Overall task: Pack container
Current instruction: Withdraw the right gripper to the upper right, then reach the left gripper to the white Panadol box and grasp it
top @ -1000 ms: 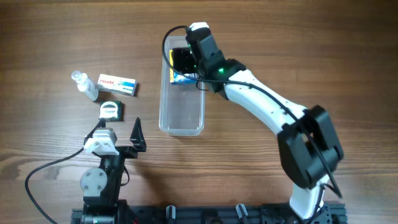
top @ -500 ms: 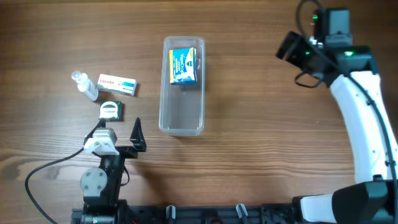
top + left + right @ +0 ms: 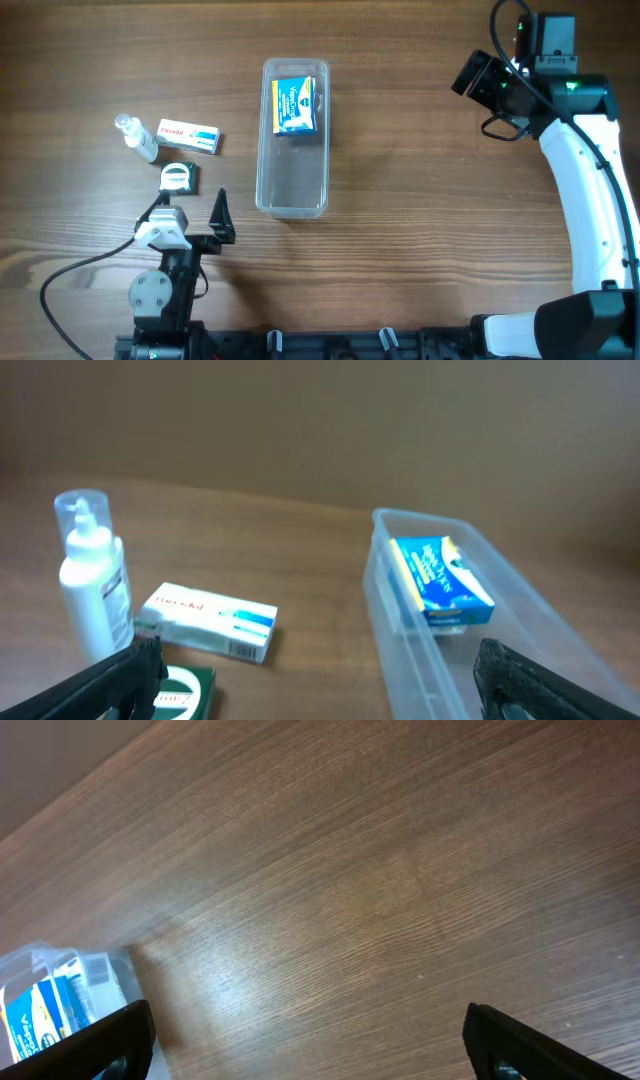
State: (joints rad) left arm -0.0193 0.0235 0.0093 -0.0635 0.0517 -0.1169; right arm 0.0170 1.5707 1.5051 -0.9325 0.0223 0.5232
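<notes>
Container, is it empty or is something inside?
Partly filled: one blue box lies in the far end of the container; the rest holds nothing.

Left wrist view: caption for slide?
Open left gripper faces clear container holding a blue box; pump bottle, white carton and green box sit left.

I see the container lying flat and upright on the table, left of the middle and nearer the far edge than the near one. Its long sides run from far edge toward near edge. It is a long, narrow tray of clear plastic with rounded corners and no lid. A blue box lies in its far end; the near half shows bare floor. From my left wrist its wall looks faintly cloudy.
</notes>
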